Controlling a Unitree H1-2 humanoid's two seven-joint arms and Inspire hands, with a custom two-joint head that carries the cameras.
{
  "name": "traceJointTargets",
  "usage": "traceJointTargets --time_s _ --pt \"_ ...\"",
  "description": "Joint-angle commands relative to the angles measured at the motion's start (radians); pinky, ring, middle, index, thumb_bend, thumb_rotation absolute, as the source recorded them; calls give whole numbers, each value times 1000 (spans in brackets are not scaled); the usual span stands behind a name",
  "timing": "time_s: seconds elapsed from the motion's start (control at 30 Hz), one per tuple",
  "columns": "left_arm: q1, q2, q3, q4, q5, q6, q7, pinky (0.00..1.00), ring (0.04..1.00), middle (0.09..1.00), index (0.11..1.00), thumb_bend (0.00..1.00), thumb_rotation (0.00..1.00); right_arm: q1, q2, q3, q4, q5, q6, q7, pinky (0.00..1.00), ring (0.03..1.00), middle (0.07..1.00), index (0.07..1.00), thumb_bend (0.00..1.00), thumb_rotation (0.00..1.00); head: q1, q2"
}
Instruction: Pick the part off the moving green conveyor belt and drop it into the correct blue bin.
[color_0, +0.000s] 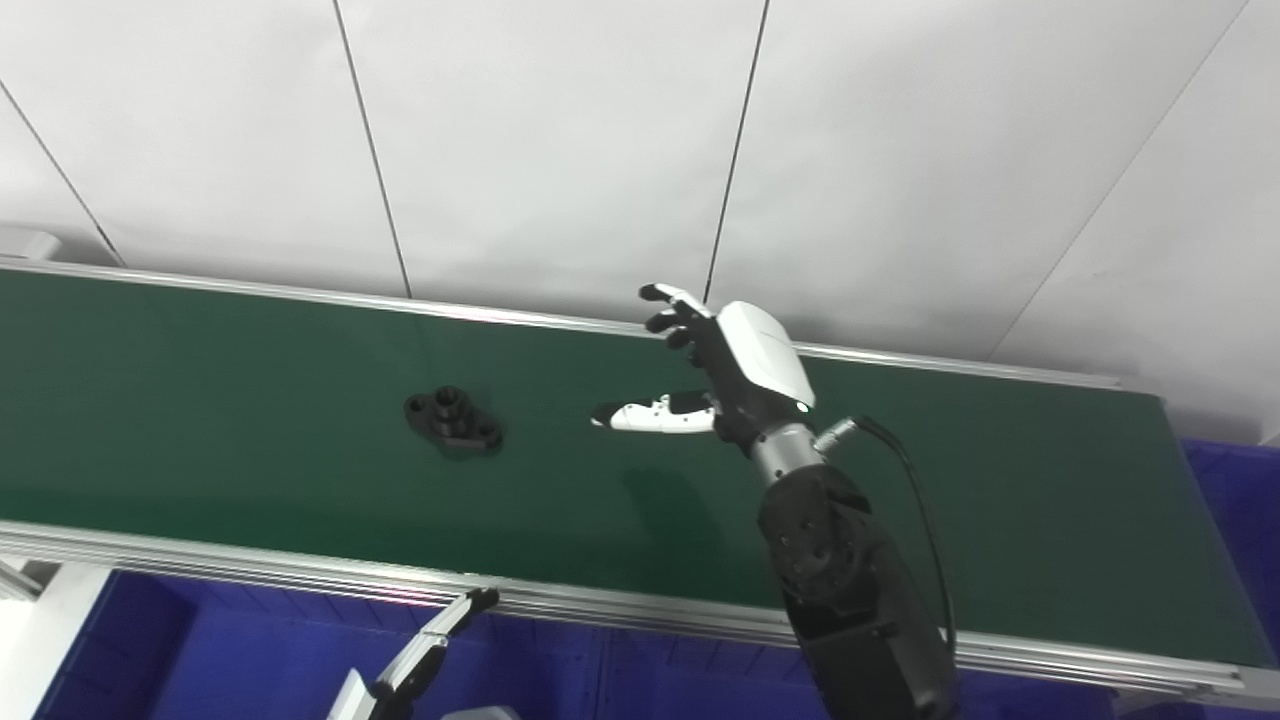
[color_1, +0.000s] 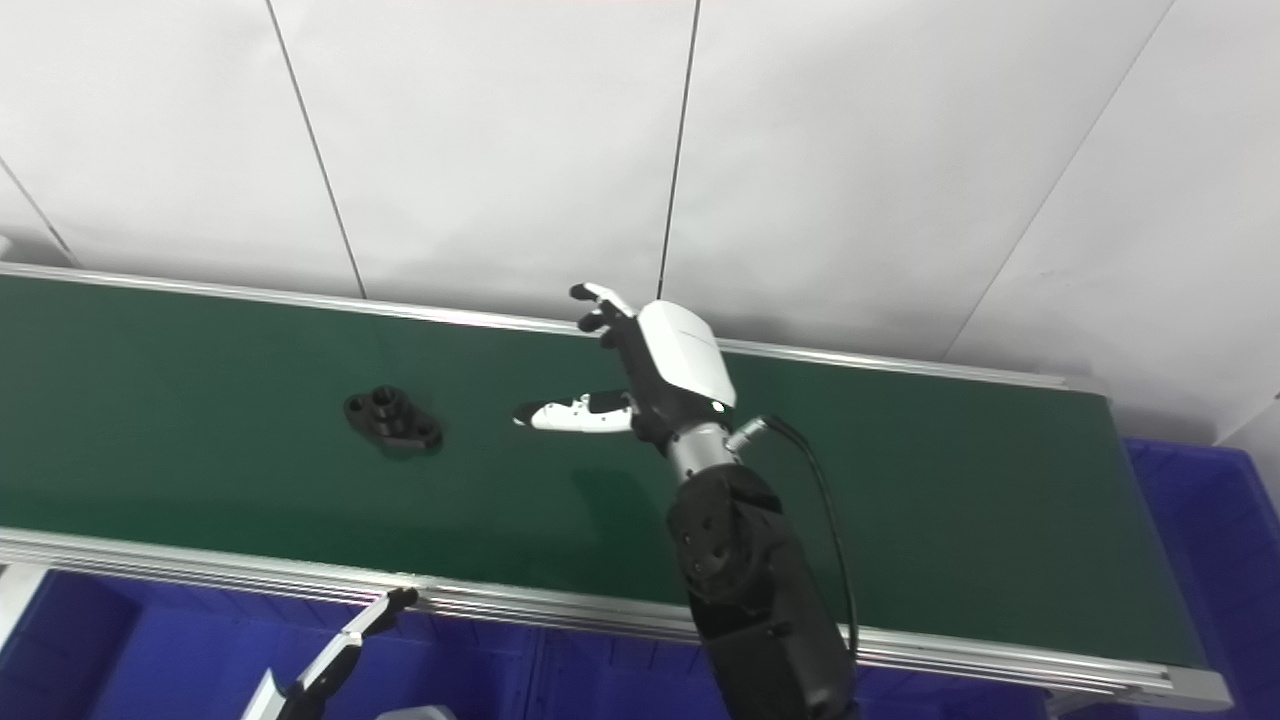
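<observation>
A black part (color_0: 453, 421) with a raised boss and holes lies flat on the green conveyor belt (color_0: 200, 400), left of centre. My right hand (color_0: 715, 375) hovers over the belt to the right of the part, open, fingers spread and thumb pointing left toward it, a gap between them. It holds nothing. My left hand (color_0: 420, 655) shows only as a few fingers at the bottom edge, below the belt's near rail; whether it is open or shut is hidden. The part also shows in the right eye view (color_1: 393, 420).
Blue bins lie below the belt's near rail (color_0: 250, 660) and at the right end (color_0: 1235, 500). An aluminium rail (color_0: 300, 580) edges the belt in front. A white panelled wall (color_0: 600, 150) stands behind.
</observation>
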Motion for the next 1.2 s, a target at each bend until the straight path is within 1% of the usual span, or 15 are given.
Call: traceJointTargets --time_s 0.0,0.1,0.2,0.3,0.43,0.57,0.7,0.97,1.17 --pt "15 15 4 -27 -21 -18 30 835 887 911 899 756 435 -55 15 15 3 -17 4 -8 660 736 772 862 808 460 1 1" --pt "17 19 -9 -33 -34 -18 30 846 885 907 899 744 454 -75 20 36 45 -20 -3 -13 670 745 787 853 809 477 6 -4" --pt "17 25 -23 -36 -44 -18 30 837 882 906 899 725 462 -96 24 55 97 -17 -20 -28 646 720 762 839 814 476 5 -6" --pt "23 22 -22 -30 -43 -18 30 829 874 897 892 719 463 -118 31 74 141 -17 -16 -32 645 721 765 834 822 486 8 -10" --pt "20 27 -35 -38 -48 -18 30 827 872 892 886 735 463 -142 44 94 202 -7 -21 -36 655 737 777 799 822 464 18 -12" --pt "22 20 -31 -39 -47 -18 30 809 864 885 875 753 449 -176 57 120 283 -20 -22 -54 675 757 799 818 831 474 22 -12" --pt "12 23 -51 -42 -52 -18 29 815 871 892 880 755 443 -202 63 147 356 -23 -35 -82 656 756 800 823 835 464 29 -12" --pt "5 19 -61 -47 -51 -18 26 817 874 898 878 756 423 -239 69 178 434 -17 -33 -104 652 780 826 831 840 453 50 -11" --pt "6 22 -62 -49 -51 -18 17 823 881 906 881 759 415 -279 77 204 498 -17 -41 -118 656 764 811 828 826 467 59 -10"
